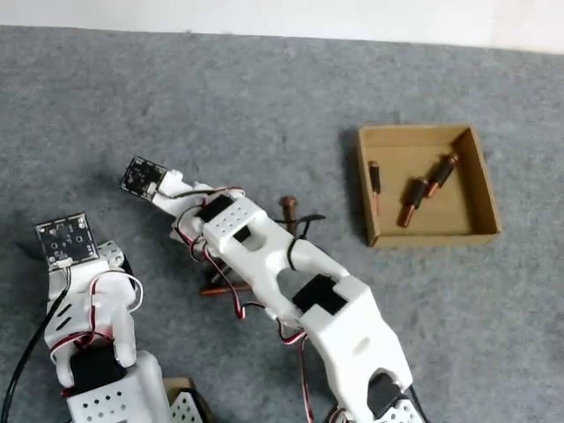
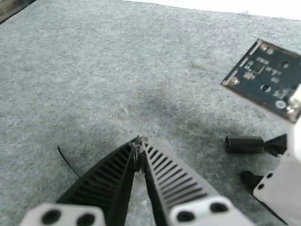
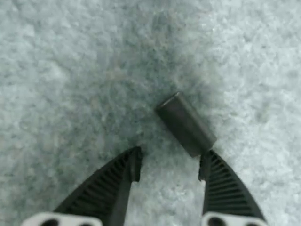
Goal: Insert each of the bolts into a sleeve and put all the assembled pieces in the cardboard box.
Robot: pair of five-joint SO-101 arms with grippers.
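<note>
My right gripper [image 3: 169,162] is open and hangs low over the grey carpet. A dark sleeve [image 3: 186,123] lies just ahead of its fingertips, its near end close to one finger [image 3: 207,167]. The same sleeve [image 2: 244,144] lies on the carpet beside the right arm in the left wrist view. My left gripper [image 2: 138,141] is shut with nothing in it, and stands apart from the sleeve. A copper bolt [image 1: 289,210] sits beside the right arm [image 1: 264,256], and another bolt [image 1: 216,289] lies partly under it. The cardboard box [image 1: 480,189] holds three assembled pieces [image 1: 412,201].
The left arm [image 1: 88,308] stands at the lower left, close to the right arm. The right arm's camera board [image 2: 265,77] hangs above the sleeve. Grey carpet [image 1: 220,97] stretches open toward the far side and between the arms and the box.
</note>
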